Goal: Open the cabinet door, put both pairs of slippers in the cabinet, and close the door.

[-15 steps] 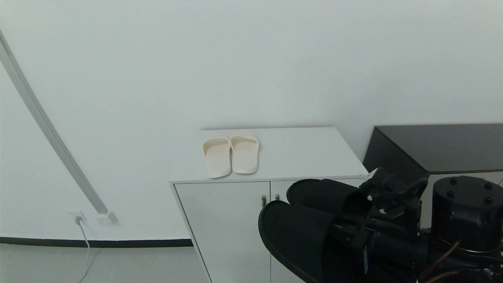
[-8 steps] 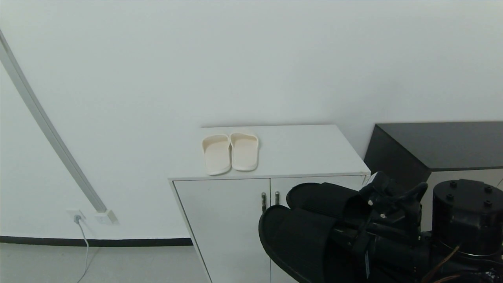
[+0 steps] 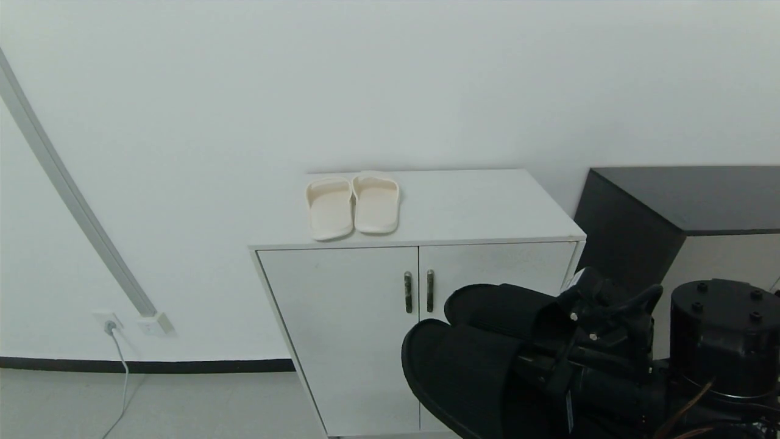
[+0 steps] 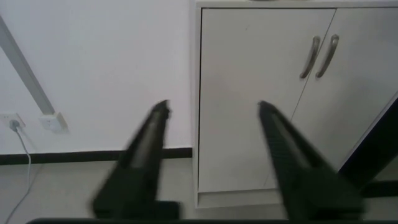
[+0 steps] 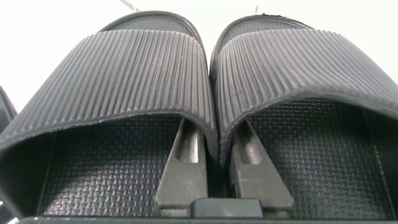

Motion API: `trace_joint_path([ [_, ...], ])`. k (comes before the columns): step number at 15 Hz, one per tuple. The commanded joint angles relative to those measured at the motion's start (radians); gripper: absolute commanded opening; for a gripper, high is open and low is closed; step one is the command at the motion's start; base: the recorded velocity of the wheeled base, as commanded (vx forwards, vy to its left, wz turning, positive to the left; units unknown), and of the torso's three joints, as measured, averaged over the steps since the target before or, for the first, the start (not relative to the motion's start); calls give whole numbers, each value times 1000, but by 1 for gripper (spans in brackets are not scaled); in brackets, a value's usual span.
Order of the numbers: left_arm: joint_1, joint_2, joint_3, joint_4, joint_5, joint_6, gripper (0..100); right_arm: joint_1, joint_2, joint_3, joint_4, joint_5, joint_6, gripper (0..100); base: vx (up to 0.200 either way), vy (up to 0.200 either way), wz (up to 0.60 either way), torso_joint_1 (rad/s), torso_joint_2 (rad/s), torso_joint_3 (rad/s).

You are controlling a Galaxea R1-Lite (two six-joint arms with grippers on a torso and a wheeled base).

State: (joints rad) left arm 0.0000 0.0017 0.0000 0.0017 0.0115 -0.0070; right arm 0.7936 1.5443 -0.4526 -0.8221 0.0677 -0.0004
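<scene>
The right end effector (image 5: 217, 158) is clenched on the pair of black slippers (image 3: 475, 360), one finger inside each, pressing their inner walls together, low in front of the white cabinet (image 3: 341, 329), which is shut. The cream slippers (image 3: 352, 205) lie side by side on the cabinet top near its front left corner. The left end effector (image 4: 213, 111) is released and faces the cabinet front.
</scene>
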Motion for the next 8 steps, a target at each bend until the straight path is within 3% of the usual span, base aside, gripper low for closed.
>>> trace_joint_path([
  [1,0,0,0,0,1,-1,100,1,10,2,0,1,-3,0,0,0,0,-207,544,310],
  [8,0,0,0,0,2,1,100,-1,34,6,-9,0,-3,0,0,0,0,-198,512,316],
])
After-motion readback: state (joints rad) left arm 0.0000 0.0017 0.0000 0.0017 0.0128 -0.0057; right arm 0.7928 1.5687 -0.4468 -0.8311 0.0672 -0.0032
